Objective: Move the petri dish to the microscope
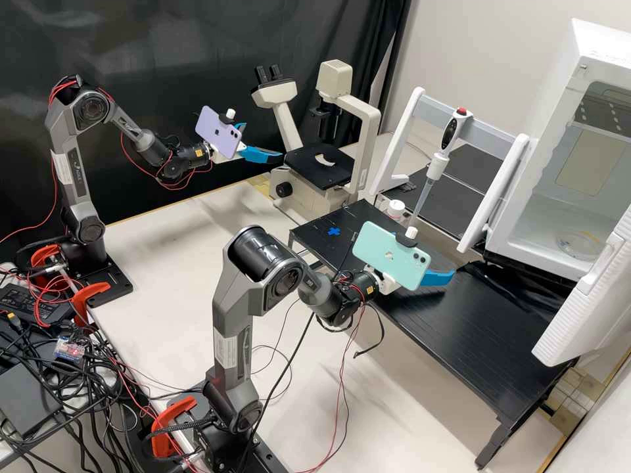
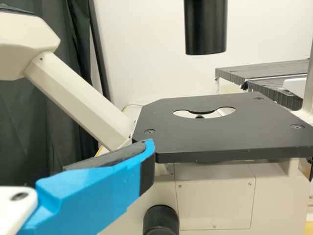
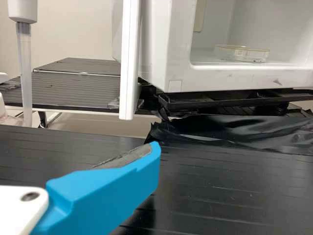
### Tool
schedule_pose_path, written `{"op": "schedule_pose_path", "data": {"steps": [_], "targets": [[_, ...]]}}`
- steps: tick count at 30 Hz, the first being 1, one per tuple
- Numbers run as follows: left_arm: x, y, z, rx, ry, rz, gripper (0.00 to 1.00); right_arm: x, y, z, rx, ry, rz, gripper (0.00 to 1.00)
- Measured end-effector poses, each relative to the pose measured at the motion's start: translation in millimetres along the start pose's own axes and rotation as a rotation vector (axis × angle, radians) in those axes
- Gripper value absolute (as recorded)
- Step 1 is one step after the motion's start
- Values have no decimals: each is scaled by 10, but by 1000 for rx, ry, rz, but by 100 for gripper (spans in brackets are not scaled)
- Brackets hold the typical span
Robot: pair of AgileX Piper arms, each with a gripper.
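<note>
right hand (image 1: 431, 256) and left hand (image 1: 264, 140) released; petri dish (image 3: 241, 54) inside incubator (image 3: 230, 78): likely light, slick, brittle; grip side wall gently.

1. High view: from above, looking forward and down across the tabletop (image 1: 164, 223), far enough back for both arms (image 1: 233, 341).
2. Left wrist view: close to the microscope (image 1: 302, 190), looking slightly down across its stage (image 2: 254, 137).
3. Right wrist view: low over the black platform (image 1: 460, 328), facing the white cabinet (image 1: 552, 131).
4. High view shares the microscope with left, cabinet with right.
</note>
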Motion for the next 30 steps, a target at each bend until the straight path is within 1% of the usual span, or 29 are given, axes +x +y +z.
{"op": "schedule_pose_path", "data": {"steps": [9,12,13,17,19,23,25,28,30], "targets": [[0,0,0,0,0,0,100,-4,13,22,0,-7,4,100],[0,0,0,0,0,0,100,-43,61,126,-18,-23,13,100],[0,0,0,0,0,0,100,-57,71,158,-19,-31,14,100],[0,0,0,0,0,0,100,-123,182,345,29,-82,53,100],[0,0,0,0,0,0,100,-137,242,408,35,-87,61,100],[0,0,0,0,0,0,100,-183,406,551,77,-112,124,100],[0,0,0,0,0,0,100,-183,467,583,93,-119,147,100],[0,0,0,0,0,0,100,-91,617,591,85,-119,183,100],[0,0,0,0,0,0,100,-8,754,562,76,-97,225,100]]}}
